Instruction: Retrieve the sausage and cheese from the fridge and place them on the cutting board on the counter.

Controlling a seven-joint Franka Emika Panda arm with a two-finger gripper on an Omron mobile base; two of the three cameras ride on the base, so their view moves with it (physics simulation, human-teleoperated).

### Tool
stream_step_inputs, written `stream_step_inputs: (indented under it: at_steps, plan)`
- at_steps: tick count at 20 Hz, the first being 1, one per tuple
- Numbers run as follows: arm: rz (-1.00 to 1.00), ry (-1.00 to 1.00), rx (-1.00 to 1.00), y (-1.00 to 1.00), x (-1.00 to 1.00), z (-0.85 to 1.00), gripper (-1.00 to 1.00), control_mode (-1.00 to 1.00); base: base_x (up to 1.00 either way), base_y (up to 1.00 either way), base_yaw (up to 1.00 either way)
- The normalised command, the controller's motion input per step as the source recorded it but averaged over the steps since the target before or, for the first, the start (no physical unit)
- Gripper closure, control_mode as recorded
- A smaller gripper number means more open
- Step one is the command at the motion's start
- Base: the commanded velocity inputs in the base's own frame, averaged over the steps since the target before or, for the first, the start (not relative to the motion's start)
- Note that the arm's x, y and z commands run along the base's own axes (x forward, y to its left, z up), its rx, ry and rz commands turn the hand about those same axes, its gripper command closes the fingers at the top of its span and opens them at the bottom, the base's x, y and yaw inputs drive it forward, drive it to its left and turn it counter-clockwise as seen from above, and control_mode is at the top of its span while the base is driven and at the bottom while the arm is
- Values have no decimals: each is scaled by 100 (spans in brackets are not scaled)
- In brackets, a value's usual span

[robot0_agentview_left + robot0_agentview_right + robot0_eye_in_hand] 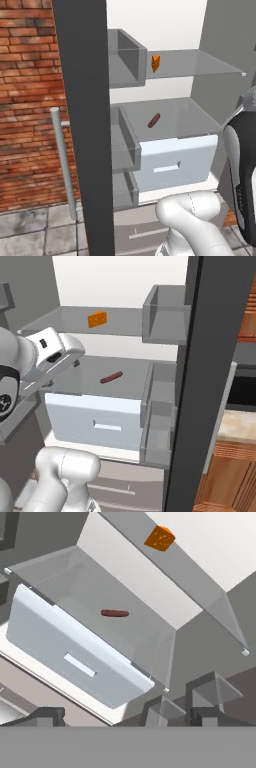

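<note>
sausage (115, 613) on lower shelf, cheese (160, 538) above

Fridge (165, 20) open. Upper glass shelf (200, 62) w/ cheese (156, 63) on it; lower glass shelf (185, 117), over pale drawer (177, 162), w/ sausage (154, 120) lying mid-shelf.

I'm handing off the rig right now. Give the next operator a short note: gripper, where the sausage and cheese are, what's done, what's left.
Gripper: open, empty, in front of the open fridge.
Cheese: on the upper glass shelf.
Sausage: on the glass shelf below, just above the pale drawer.
Done: fridge doors open, arm facing the shelves.
Left: pick both items and carry them to the cutting board.
</note>
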Motion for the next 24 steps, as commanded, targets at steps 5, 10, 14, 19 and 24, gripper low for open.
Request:
stream_step_inputs:
  at_steps: [5,10,14,19,24]
  plan:
    - [0,0,0,0,0,0,-100,100,62,-12,-5]
    - [0,0,0,0,0,0,-100,-100,6,-11,0]
    - [0,1,2,-6,0,1,-100,-100,0,0,0]
    - [1,0,3,-19,0,5,-100,-100,0,0,0]
    - [-6,-1,0,9,1,21,-100,-100,0,0,0]
